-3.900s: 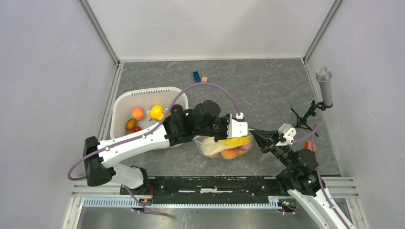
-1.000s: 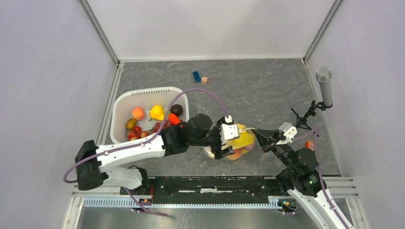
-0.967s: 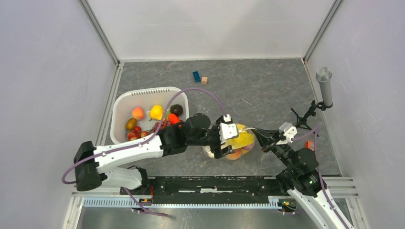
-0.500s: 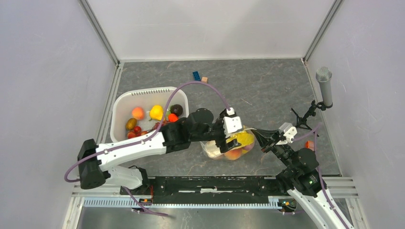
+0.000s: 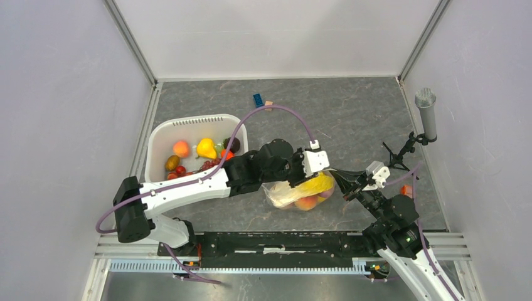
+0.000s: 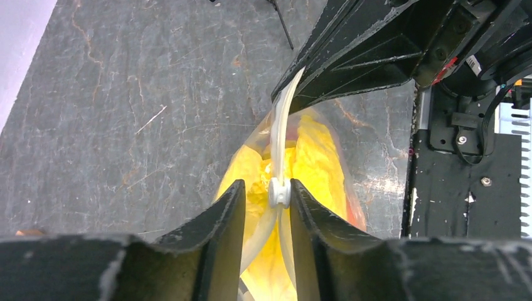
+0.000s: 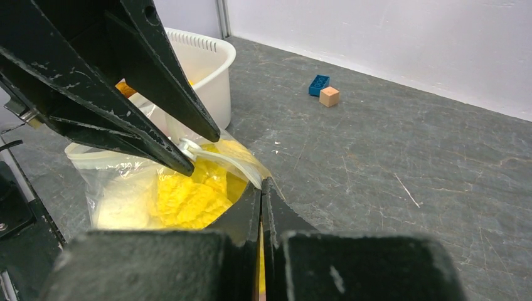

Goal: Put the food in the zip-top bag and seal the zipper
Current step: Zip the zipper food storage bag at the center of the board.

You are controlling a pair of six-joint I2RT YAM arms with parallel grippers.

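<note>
At the mouth of the zip-top bag (image 5: 285, 193), the right gripper (image 7: 261, 185) clamps its corner as anchor while the left gripper (image 6: 266, 188) narrowly brackets the zipper's (image 6: 280, 135) slider (image 6: 279, 192), hold unclear.

Two robot arms, one left (image 5: 188, 187) and one right (image 5: 401, 221), over one grey counter (image 5: 351, 119). One white basket (image 5: 164, 135) at the left holds one peach (image 5: 181, 148), one yellow fruit (image 5: 206, 148), one dark round piece (image 5: 233, 143), one orange-red piece (image 5: 226, 154), one brownish piece (image 5: 172, 163), and a cluster of small red pieces (image 5: 179, 170) too small to count. One clear bag (image 5: 279, 194) near the middle holds one large yellow piece (image 5: 313, 186) and at least one orange fruit (image 5: 306, 202); anything else inside cannot be counted. At the far side: one blue brick (image 5: 258, 99) and one wooden cube (image 5: 268, 104). One grey microphone (image 5: 426, 113) stands at the right.
</note>
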